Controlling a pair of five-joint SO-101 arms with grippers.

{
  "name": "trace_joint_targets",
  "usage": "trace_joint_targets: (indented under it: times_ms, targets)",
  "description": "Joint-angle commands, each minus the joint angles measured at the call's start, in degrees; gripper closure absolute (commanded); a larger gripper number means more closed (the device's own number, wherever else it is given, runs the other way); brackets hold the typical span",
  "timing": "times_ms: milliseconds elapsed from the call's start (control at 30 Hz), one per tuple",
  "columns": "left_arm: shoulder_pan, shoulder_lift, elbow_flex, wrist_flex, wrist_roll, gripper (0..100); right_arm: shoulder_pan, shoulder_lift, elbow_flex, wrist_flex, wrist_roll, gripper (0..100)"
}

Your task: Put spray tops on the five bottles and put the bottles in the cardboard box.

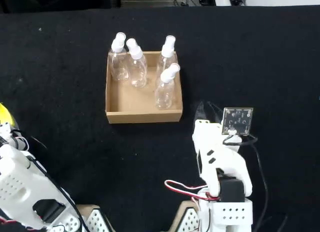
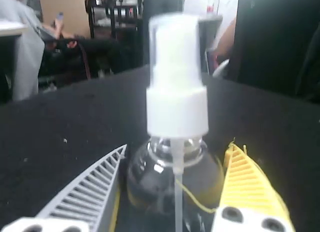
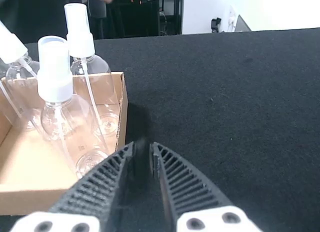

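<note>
Cardboard box (image 1: 144,115) far-centre on black desk (image 1: 260,57), with four spray-topped bottles (image 1: 138,72) upright inside, toward far and right walls. Left claw (image 2: 177,148) at left desk edge, well apart from box, open around fifth bottle (image 2: 170,179), spray top (image 2: 176,92) seated. Right claw (image 3: 143,146) just near-right of box, jaws narrow, nothing between.
</note>
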Motion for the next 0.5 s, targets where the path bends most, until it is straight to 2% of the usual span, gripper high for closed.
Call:
trace_joint_targets:
  times_ms: [0, 367, 467]
  targets:
    - [0.1, -0.8, -1.8, 1.4, 0.5, 72, 1.7, -1.2, -0.2, -1.2, -0.3, 96.2]
    - [0.2, -0.9, -1.9, 1.1, 0.6, 73, 1.7, -1.2, -0.2, -1.2, -0.3, 96.2]
    - [0.6, -1.1, -1.4, 1.1, 0.8, 84, 1.7, -1.2, -0.2, -1.2, -0.3, 96.2]
